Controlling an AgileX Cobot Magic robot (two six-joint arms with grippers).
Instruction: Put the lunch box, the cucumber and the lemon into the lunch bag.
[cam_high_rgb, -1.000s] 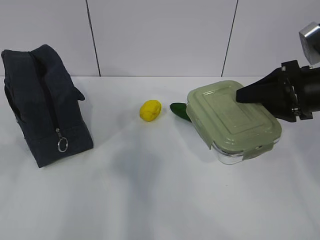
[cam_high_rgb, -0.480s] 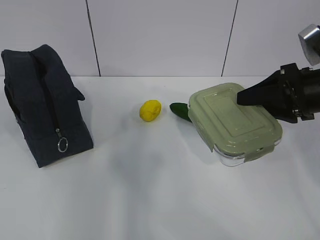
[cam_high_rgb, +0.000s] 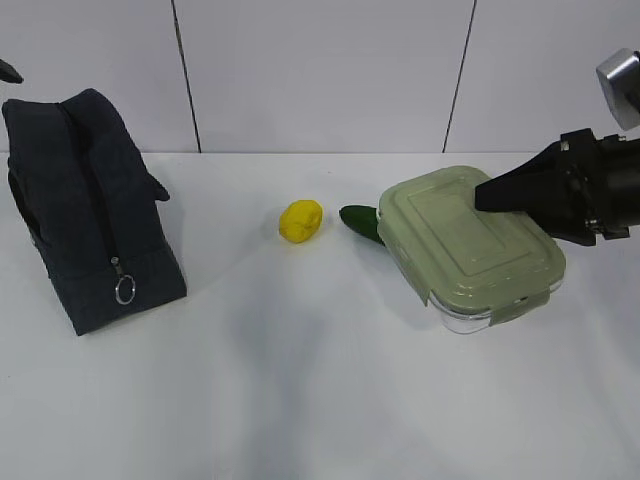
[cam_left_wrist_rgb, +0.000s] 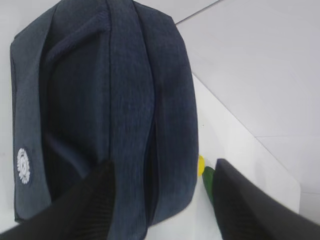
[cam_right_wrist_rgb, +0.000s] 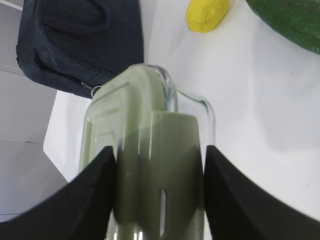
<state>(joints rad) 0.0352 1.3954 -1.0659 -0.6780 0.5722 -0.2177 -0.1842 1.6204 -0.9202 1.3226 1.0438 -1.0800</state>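
Lunch bag (cam_high_rgb: 90, 210) is sitting at the left end of the white bench (cam_high_rgb: 300, 390), largest item, dark navy fabric, leaning slightly, top zipper running closed down to a silver ring pull (cam_high_rgb: 124, 290) hanging on the near end; contents not visible. Left wrist view is showing a small round white emblem (cam_left_wrist_rgb: 23, 165) on the bag's side, print too small to read. Lunch box (cam_high_rgb: 470, 245) is sitting at the right, tilted with its far right side raised and its near left edge low toward the bench; pale sage-green clip lid is on, clear base under it, contents impossible to tell, no readable writing on the lid. Right tool (cam_high_rgb: 500, 192) is clamping the lunch box, fingers (cam_right_wrist_rgb: 90, 195) pressing on both sides of it across the lid in the right wrist view. Left tool (cam_left_wrist_rgb: 160, 210) is hovering above the lunch bag with fingers apart, gripping nothing; only a dark tip of it is showing at the top left edge of the exterior view. Cucumber (cam_high_rgb: 360, 221) is lying on the bench just beside the lunch box's left end, mostly hidden behind it. Lemon (cam_high_rgb: 300, 220) is lying on the bench just left of the cucumber, well apart from the bag.
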